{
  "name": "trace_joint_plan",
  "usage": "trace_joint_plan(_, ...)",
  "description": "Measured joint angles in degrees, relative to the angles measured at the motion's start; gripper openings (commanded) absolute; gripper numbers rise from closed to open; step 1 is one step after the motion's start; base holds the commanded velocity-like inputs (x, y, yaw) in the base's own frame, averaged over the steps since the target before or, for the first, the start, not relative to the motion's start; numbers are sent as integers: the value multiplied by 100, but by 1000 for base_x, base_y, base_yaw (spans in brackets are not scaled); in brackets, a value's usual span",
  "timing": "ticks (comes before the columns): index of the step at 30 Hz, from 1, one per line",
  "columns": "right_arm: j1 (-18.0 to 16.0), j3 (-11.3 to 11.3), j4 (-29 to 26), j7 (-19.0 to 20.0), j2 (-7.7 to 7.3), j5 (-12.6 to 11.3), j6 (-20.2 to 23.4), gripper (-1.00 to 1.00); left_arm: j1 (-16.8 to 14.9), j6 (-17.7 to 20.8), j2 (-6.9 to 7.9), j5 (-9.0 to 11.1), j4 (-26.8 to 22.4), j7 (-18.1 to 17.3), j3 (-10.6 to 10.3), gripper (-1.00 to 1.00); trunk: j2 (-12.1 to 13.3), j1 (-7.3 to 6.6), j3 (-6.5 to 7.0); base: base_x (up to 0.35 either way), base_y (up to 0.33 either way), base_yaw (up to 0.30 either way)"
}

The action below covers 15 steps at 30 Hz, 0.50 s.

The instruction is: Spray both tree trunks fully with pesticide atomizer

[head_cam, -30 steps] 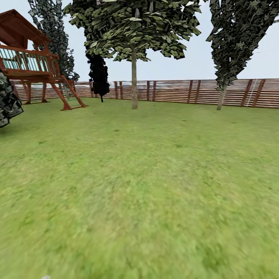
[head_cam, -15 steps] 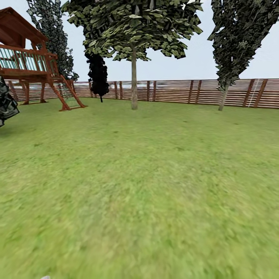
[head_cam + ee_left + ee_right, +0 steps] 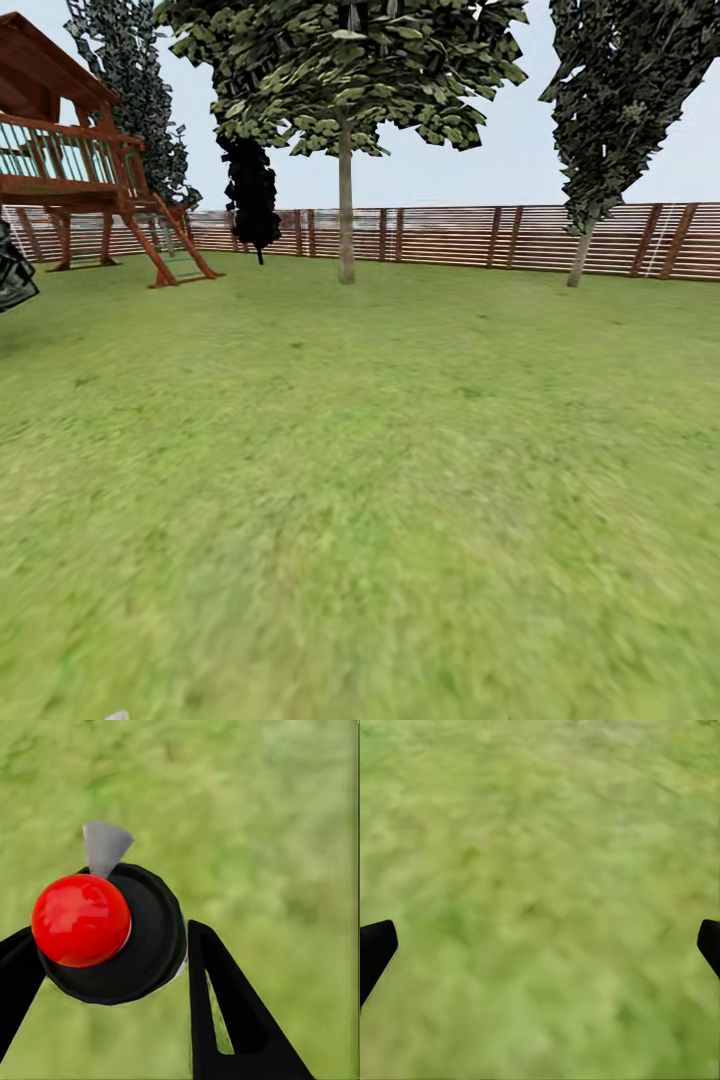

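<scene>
Grass of the garden [image 3: 380,480] lay mottled green inside a brown slatted fence [image 3: 470,236]. The left end effector [image 3: 112,960] clamped the pesticide atomizer [image 3: 112,930], round, black, red-knobbed. The right end effector [image 3: 540,945] gaped wide over lawn. Since earlier, the wooden playhouse [image 3: 70,170] slid leftward as the camera moved forward.

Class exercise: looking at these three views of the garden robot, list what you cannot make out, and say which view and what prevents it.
- Atomizer body, left wrist view: hidden beneath its own red-and-black top, between the left end effector fingers.
- Right end effector, right wrist view: fingers mostly cut off by the side edges.
- Treetops, head view: cut by the top edge.
- Grass nearby: blurred.
</scene>
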Motion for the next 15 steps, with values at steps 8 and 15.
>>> trace_joint_plan(8,0,1,0,0,0,0,5,100,0,0,0,-4,2,0,1,-100,0,0,0,342,0,0)
trace_joint_plan(15,0,0,0,0,0,0,3,100,1,0,0,-5,2,0,-2,-100,0,0,0,342,0,0)
